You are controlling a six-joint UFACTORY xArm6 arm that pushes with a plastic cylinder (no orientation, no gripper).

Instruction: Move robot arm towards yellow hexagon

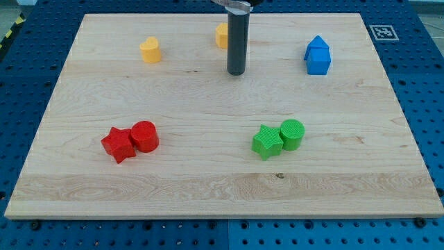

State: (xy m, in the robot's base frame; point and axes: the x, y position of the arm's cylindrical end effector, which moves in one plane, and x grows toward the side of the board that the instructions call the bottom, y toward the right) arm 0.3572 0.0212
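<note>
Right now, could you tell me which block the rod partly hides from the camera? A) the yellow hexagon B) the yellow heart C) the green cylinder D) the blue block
A: the rod stands in front of the yellow hexagon near the view's top, leaving only its left part showing, and my tip rests just below and right of it; the other blocks show whole.

Pale matt wooden board (208, 180); ribbed plastic-looking green star (266, 142).

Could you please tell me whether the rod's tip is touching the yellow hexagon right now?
No. In the camera view my tip sits just below and right of the yellow hexagon, and the rod hides the hexagon's right side, but the tip stands clear of it, nearer the camera.
</note>
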